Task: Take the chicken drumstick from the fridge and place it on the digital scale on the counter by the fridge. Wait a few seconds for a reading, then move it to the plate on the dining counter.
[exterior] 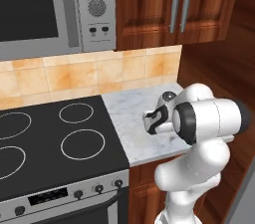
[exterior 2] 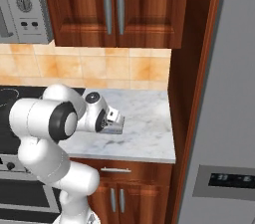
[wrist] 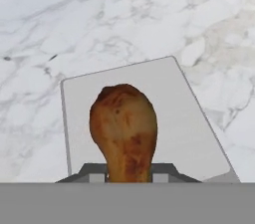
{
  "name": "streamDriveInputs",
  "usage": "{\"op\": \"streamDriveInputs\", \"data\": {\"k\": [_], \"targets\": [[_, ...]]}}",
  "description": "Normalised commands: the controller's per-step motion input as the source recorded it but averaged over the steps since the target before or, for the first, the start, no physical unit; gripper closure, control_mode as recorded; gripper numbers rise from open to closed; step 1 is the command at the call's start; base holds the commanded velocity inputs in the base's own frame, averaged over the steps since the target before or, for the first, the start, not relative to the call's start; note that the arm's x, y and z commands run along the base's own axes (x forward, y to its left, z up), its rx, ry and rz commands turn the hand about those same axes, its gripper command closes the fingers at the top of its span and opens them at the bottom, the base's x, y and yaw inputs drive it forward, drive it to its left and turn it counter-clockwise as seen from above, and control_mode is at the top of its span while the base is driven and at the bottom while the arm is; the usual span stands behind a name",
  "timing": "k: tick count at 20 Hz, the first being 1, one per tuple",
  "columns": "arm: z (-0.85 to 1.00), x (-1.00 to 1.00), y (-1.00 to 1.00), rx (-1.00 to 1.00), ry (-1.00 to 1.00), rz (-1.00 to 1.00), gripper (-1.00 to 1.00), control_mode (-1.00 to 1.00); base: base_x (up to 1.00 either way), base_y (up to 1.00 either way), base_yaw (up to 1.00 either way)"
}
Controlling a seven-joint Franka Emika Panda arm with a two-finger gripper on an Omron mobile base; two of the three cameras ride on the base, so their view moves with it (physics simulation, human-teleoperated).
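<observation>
Nearest to us in the hand view, the chicken drumstick rises between the finger bases of the gripper, its thin end down at the hand and its fat browned end pointing away. We cannot see the fingertips themselves, so we cannot tell whether they clamp the meat or stand loose around it. Under and beyond the drumstick lies the digital scale, a pale grey slab flat on the marble; whether the meat touches it we cannot tell.

From the base views, the white arm folds over the near edge of the short marble counter, and the gripper hangs low over the stone. In the left base view the hand sits above the same patch of marble, and the arm hides much of the right part of the counter.

To the left of the counter is the black stove top with its ring burners. To the right stands the fridge, its grey door and dark dispenser panel just past a wood side panel. Farther back we see the tan tiled wall, the wooden wall cabinets with two silver handles, and the microwave above the stove
</observation>
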Motion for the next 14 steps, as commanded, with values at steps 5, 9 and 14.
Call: {"op": "streamDriveInputs", "data": {"k": [5, 9, 14], "targets": [[-0.32, 0.32, 0.00, 0.00, 0.02, 0.00, 1.00, -1.00, 0.00, 0.00, 0.00], [-0.44, 0.21, 0.00, 0.00, 0.00, 0.00, -1.00, -1.00, 0.00, 0.00, 0.00], [-0.31, -0.05, -0.01, 0.00, 0.00, 0.00, -1.00, -1.00, 0.00, 0.00, 0.00]]}}
